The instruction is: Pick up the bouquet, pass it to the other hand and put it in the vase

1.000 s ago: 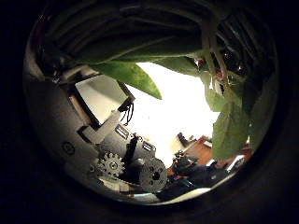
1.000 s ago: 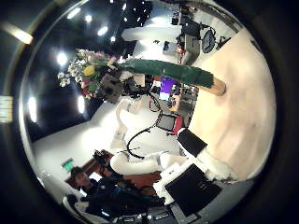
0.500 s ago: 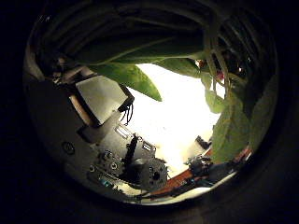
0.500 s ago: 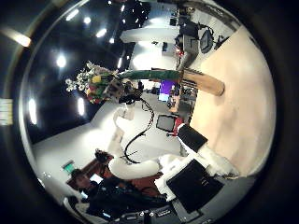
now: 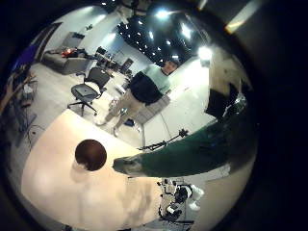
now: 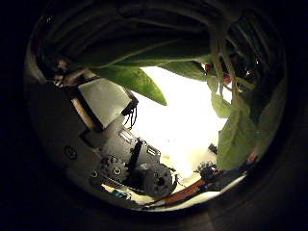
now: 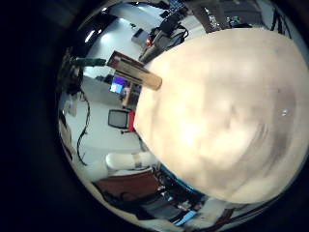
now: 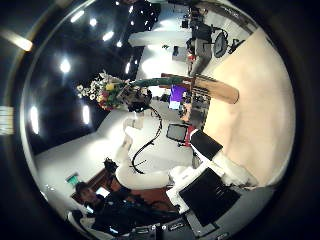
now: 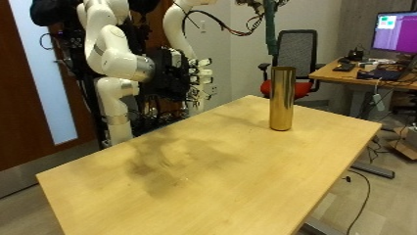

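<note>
Gold vase [image 9: 280, 98] is standing upright on the wooden table [image 9: 196, 166], near its far edge. Bouquet [image 9: 271, 29] is hanging stems-down right over the vase. The stem ends are sitting just above the mouth and are not inside in the left little finger side palm view. Left hand [image 8: 128, 97] is clamping the bouquet below the flowers, up high. Right hand [image 9: 193, 78] is hanging off the table's far side, well apart from the vase, with fingers relaxed and nothing in them.

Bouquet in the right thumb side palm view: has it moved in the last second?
Yes. The bouquet has shifted closer to the vase, which keeps its place on the table.
</note>
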Controlling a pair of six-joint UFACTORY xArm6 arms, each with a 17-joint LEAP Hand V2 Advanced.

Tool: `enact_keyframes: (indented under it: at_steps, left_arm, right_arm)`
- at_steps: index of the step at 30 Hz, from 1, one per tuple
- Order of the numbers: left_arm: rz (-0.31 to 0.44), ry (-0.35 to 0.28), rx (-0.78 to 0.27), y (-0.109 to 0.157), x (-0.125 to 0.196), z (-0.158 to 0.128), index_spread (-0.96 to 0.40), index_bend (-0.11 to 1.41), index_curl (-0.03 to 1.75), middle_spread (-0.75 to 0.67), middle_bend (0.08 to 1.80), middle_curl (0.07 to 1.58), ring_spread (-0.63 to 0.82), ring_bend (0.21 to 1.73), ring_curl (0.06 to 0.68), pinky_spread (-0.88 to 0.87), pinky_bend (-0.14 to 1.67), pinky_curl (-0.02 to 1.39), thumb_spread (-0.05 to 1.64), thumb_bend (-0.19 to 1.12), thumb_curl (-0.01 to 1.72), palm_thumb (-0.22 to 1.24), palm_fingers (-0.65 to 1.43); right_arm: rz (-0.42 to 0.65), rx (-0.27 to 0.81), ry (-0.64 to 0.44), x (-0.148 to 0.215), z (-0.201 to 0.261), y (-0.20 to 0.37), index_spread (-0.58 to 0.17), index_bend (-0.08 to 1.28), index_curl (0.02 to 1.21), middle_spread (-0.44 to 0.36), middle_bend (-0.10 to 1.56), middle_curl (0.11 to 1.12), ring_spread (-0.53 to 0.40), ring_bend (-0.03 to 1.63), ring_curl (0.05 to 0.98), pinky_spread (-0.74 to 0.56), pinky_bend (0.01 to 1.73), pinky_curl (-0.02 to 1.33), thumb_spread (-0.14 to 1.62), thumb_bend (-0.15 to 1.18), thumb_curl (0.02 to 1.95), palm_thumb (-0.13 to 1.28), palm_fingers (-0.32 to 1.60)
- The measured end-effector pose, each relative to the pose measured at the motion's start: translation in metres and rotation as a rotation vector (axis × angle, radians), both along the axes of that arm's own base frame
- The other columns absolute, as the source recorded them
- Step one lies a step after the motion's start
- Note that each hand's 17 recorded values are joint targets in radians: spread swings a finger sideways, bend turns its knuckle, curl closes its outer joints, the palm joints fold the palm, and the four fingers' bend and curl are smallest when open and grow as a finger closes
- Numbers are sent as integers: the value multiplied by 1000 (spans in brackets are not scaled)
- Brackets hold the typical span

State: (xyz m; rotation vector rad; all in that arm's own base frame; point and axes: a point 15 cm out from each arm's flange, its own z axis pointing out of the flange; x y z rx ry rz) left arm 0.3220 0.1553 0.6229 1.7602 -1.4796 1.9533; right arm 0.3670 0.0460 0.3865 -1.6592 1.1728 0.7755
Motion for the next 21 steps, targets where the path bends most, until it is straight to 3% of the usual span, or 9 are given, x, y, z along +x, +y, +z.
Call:
enact_keyframes:
  at_steps: [9, 21]
  left_arm:
    - [12, 21, 15, 17, 7, -3, -613, 243, 1540, -513, 1081, 1001, -432, 1384, 548, -639, 1045, 613, 92, -23, 905, 1115, 1120]
    - [49, 84, 36, 34, 27, -36, -587, 243, 1548, -505, 1079, 1006, -432, 1386, 547, -638, 1047, 612, 89, -23, 904, 1119, 1118]
  right_arm:
    - [-5, -2, 5, 4, -6, -1, -321, 172, 306, 15, 185, 288, 223, 433, 230, 438, 450, 290, 934, -28, 409, 757, 161]
    - [-4, 1, 9, 5, -9, -2, -321, 172, 305, 1, 183, 288, 217, 429, 230, 434, 454, 289, 934, -28, 409, 757, 165]
